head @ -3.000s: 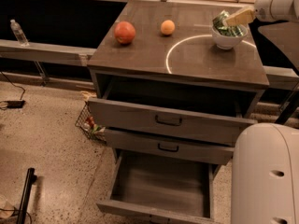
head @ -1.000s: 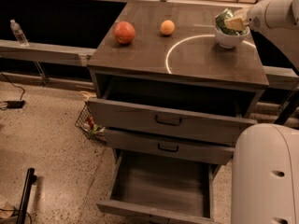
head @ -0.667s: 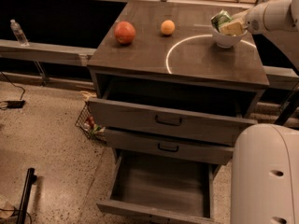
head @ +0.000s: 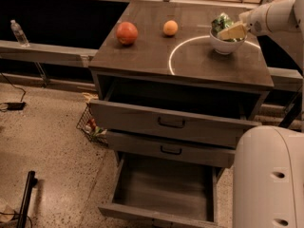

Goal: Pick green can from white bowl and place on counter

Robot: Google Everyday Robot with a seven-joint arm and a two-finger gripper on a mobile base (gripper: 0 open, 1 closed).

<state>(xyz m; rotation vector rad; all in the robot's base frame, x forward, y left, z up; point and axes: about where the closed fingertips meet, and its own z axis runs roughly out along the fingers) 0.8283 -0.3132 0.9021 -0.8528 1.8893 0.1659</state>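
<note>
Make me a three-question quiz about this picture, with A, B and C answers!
1. Where is the robot's hand?
A. At the white bowl
B. Inside a drawer
C. Down near the floor

2. How many fruits sit on the counter?
A. One
B. Two
C. Four

3. How is the lowest drawer?
A. Shut
B. Pulled open
C. Missing

Answers:
1 A, the hand is over the bowl's rim, by the green can.
2 B, there is one red fruit and one orange fruit.
3 B, you can see inside it.
</note>
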